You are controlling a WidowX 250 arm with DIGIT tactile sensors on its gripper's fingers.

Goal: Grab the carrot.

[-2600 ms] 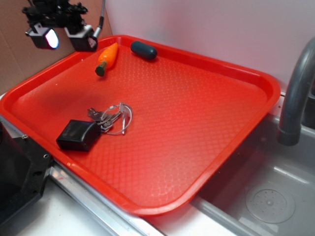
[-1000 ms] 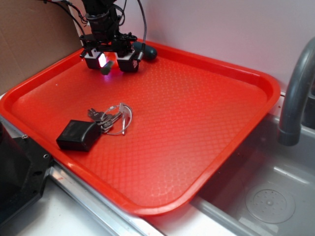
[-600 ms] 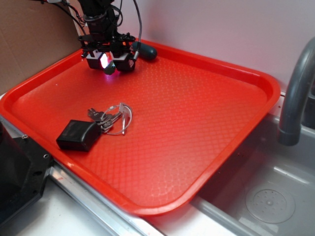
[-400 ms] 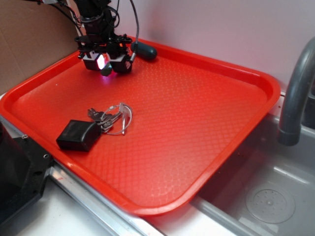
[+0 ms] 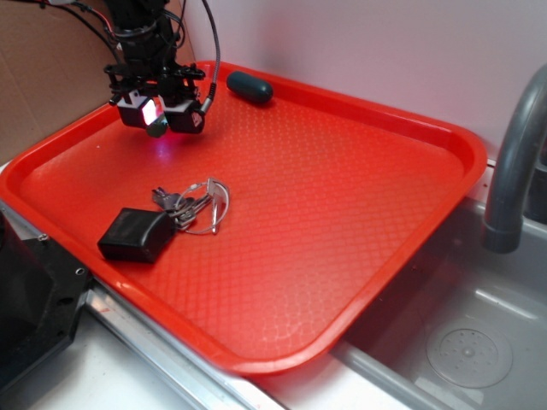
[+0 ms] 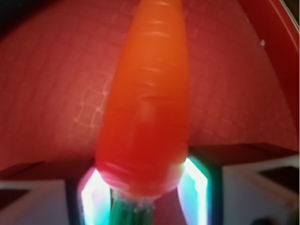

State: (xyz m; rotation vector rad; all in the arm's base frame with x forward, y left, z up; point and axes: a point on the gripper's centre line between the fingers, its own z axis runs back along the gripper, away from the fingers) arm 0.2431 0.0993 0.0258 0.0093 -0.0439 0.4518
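Red tray [image 5: 342,171] fills the counter; at its ten o'clock corner the gripper [image 5: 156,118] is clamped on the carrot [image 6: 147,93], low over the tray.

We look down from the front at an angle in the exterior view, taking in the whole tray [image 5: 359,196], the sink [image 5: 461,342] on the right and the gripper [image 5: 157,115] at the far left corner. Our wrist view sits between the fingers, very near, facing the tray floor [image 6: 51,93] along the carrot [image 6: 147,93]. Both views share that far left corner of the tray.
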